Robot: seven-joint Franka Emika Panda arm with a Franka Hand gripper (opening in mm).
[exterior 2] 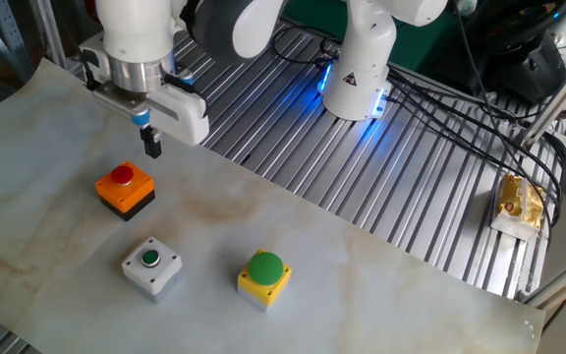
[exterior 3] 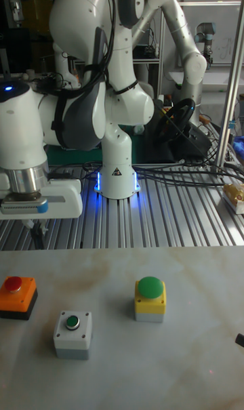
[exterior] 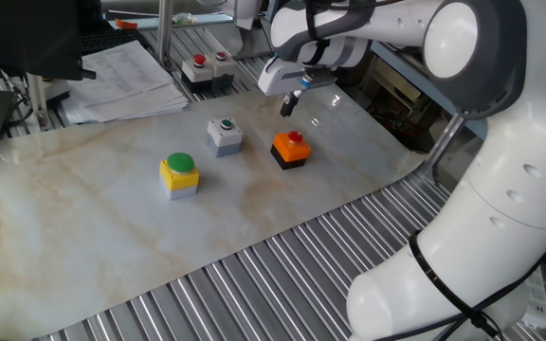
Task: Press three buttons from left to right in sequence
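Three buttons sit in a row on the marble-patterned sheet, well apart: yellow box with big green cap, grey box with small green cap, orange-black box with red cap. The spacing gives the arm room to come down on one cap without touching its neighbour. Gripper hangs in the air just behind the orange-black box, touching nothing and holding nothing; fingers are shut. Judgement: tip is nearest the red cap, far from the yellow box. Two pale-topped boxes with red buttons lie beyond the sheet, not part of the row.
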